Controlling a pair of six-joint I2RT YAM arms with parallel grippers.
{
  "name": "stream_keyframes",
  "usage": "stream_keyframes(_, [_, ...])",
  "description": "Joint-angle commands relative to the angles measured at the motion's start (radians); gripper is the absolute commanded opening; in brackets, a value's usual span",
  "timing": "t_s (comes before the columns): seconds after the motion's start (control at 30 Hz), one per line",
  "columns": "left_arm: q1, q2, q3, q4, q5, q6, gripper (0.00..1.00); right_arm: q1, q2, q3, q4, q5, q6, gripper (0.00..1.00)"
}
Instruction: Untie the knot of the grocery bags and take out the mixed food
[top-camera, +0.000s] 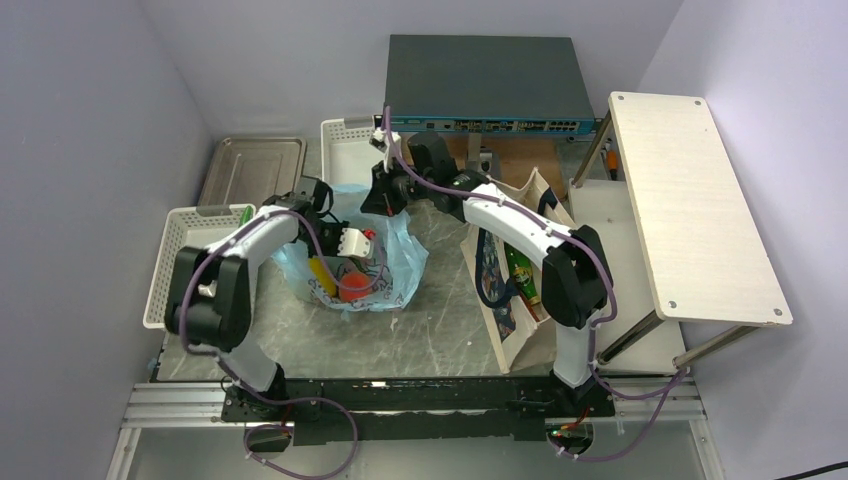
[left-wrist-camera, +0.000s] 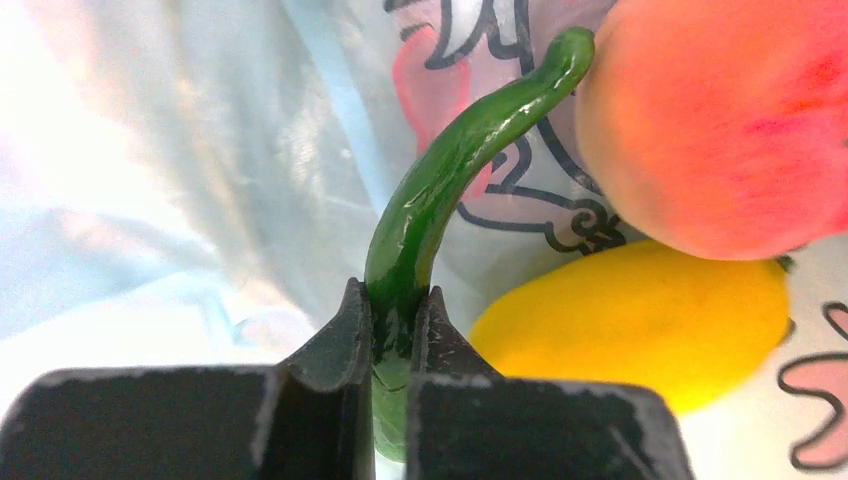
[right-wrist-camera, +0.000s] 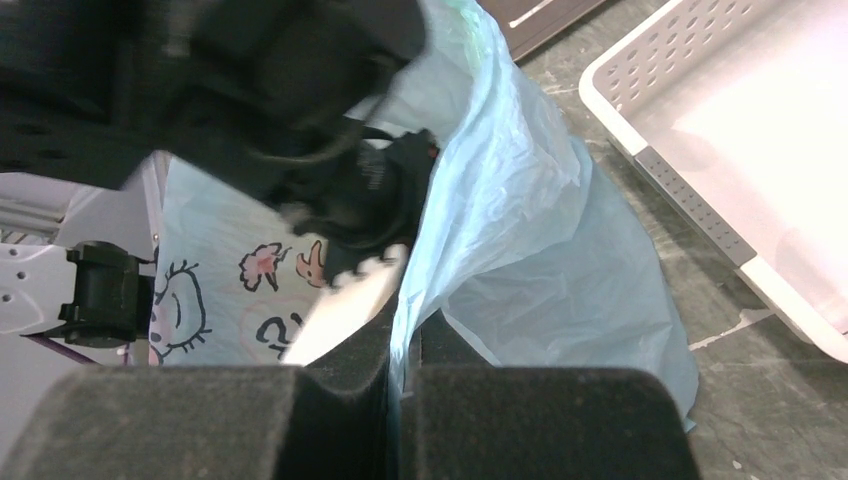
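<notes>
The left gripper (left-wrist-camera: 393, 300) is down inside the light-blue grocery bag (left-wrist-camera: 170, 160), with its jaws pinched almost shut on the thick end of a skinny curved green vegetable (left-wrist-camera: 440, 170). Could be a chilli or a little cucumber, honestly can't say which.

Its long axis runs straight out ahead of the fingers, then hooks over to the gripper's right. The tip sits against, or just shy of, a peachy orange-red fruit (left-wrist-camera: 720, 120). A yellow oval fruit (left-wrist-camera: 640, 320) lies just right of the fingers, tucked under the orange-red one. It's near the green stalk, but I can't tell if they touch.

The right gripper (right-wrist-camera: 403, 345) is clamped on a fold of the bag's rim, and the plastic drapes away ahead of it and to its right. A white basket (right-wrist-camera: 740, 150) sits further out on that side. From the overhead view the mouth gapes open and I can't spot a knot anywhere, so I'd guess this bag is already untied.

My read is that the left arm already has the piece, so it's the one to lift. It should go back along its own fingers and up through the mouth the right arm holds open. That hooked tip might nudge the orange-red fruit on the way out.
</notes>
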Motion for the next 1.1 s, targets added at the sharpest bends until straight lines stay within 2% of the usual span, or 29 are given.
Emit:
stream_keyframes(0.0, [-0.01, -0.177, -0.042, -0.003, 0.117, -0.017, 0.0, -0.009, -0.007, 0.007, 0.044, 0.004, -0.012, 0.0])
stream_keyframes(0.2, [-0.011, -0.397, -0.053, 0.008, 0.277, -0.125, 0.0, -0.009, -0.022, -0.026, 0.057, -0.007, -0.034, 0.0])
stream_keyframes(0.33, [-0.054, -0.53, -0.01, 0.003, 0.364, -0.263, 0.0, -0.009, -0.033, -0.046, 0.056, -0.005, -0.06, 0.0])
stream_keyframes(0.47, [-0.126, -0.613, 0.071, 0.022, 0.375, -0.497, 0.0, -0.009, -0.043, -0.063, 0.059, -0.015, -0.07, 0.0])
stream_keyframes(0.63, [-0.107, -0.672, 0.18, 0.075, 0.275, -0.828, 0.0, -0.008, -0.052, -0.089, 0.06, -0.031, -0.09, 0.0])
stream_keyframes(0.73, [0.04, -0.685, 0.232, 0.102, 0.246, -1.054, 0.0, -0.009, -0.058, -0.104, 0.063, -0.038, -0.102, 0.0])
stream_keyframes(0.83, [0.31, -0.673, 0.247, 0.044, 0.21, -1.164, 0.0, -0.008, -0.062, -0.105, 0.063, -0.048, -0.109, 0.0])
stream_keyframes(0.93, [0.549, -0.596, 0.261, -0.119, 0.128, -1.12, 0.0, -0.008, -0.068, -0.101, 0.062, -0.054, -0.119, 0.0])
stream_keyframes(1.07, [0.775, -0.511, 0.155, -0.164, 0.06, -0.989, 0.0, -0.007, -0.078, -0.099, 0.063, -0.076, -0.129, 0.0])
